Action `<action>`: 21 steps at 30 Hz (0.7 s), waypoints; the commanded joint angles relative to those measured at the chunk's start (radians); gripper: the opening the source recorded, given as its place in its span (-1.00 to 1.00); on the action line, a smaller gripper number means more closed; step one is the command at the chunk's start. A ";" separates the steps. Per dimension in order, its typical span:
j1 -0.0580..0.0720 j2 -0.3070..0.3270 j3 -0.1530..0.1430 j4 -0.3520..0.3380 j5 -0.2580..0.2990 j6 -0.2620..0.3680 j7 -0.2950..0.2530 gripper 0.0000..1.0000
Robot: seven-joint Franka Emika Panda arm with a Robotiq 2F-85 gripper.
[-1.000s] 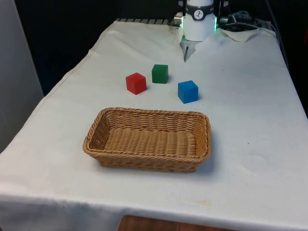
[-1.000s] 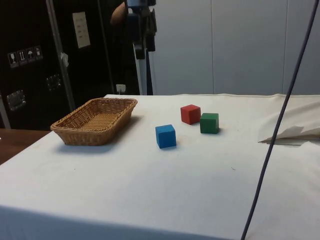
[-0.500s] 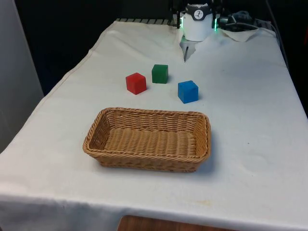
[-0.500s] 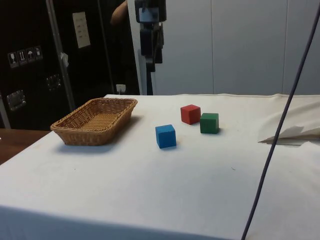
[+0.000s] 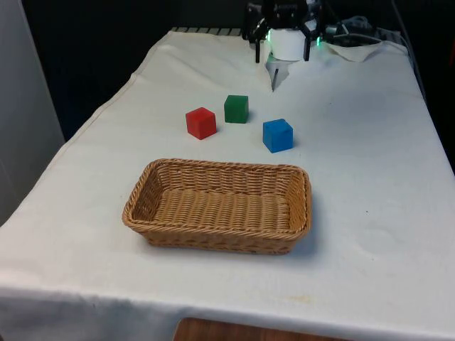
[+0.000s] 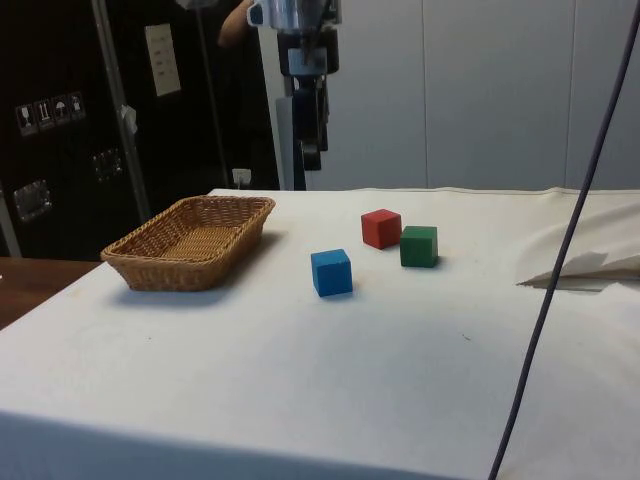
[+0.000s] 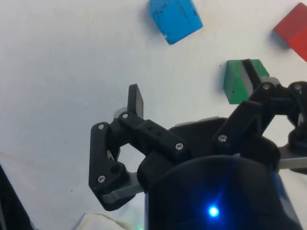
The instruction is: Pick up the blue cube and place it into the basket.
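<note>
Lower than a second ago, the pincer [image 7: 192, 86] hangs spread and empty, the blue cube [image 7: 175, 18] ahead, free for grasping.

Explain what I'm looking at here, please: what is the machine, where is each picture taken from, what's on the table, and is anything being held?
It is one white robot arm with a black two-fingered tool at its end. One picture looks across the table from the front, one from the side, and one from a camera on the arm's wrist, looking down past the fingers. The table is covered with a white cloth. On it lie a wicker basket with nothing in it, and three small cubes set apart from one another: a blue cube, a green cube and a red cube. The tool is open, up in the air above the cloth, and holds nothing. The job is to put the blue cube in the basket.
</note>
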 commanded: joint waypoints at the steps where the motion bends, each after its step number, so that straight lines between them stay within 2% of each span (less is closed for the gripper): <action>1: 0.000 0.007 -0.001 -0.010 -0.005 0.027 -0.012 1.00; 4: -0.001 0.018 -0.001 -0.019 -0.006 0.050 -0.030 1.00; 5: -0.001 0.017 0.000 -0.015 0.000 0.036 -0.027 1.00; 7: -0.002 0.031 -0.001 -0.027 -0.008 0.072 -0.050 1.00; 13: -0.004 0.056 -0.002 -0.049 -0.012 0.127 -0.090 1.00; 14: -0.003 0.056 -0.001 -0.045 0.000 0.113 -0.093 1.00; 15: -0.004 0.059 -0.002 -0.053 -0.013 0.136 -0.095 1.00; 21: -0.005 0.081 -0.003 -0.076 -0.013 0.194 -0.126 1.00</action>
